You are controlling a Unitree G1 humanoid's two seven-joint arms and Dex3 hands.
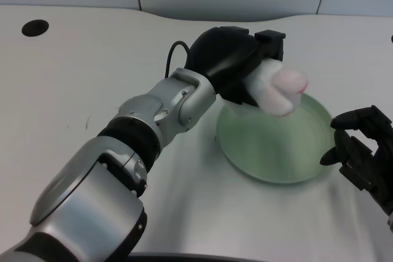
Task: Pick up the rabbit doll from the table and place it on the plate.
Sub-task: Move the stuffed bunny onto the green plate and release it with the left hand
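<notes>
Rabbit-to-plate work plays out on a white table (73, 90), the largest thing in view, with a dark round hole (35, 27) near its far left corner. On it sits the plate (276, 151), pale green and shallow, right of centre. The left arm (153, 121) reaches across from the lower left, forearm angled up and to the right, so that the left hand (236, 65) hangs above the plate's far rim with its back toward the camera. That hand grips the rabbit (279, 90), a small white and pink doll that juts out to the right, off the table and over the plate. The doll looks blurred, so its exact hold is hard to read. Risks, as I judge them: released from this height near the rim, the soft doll could bounce or roll off the plate's edge; a lower, more central release would be safer.
</notes>
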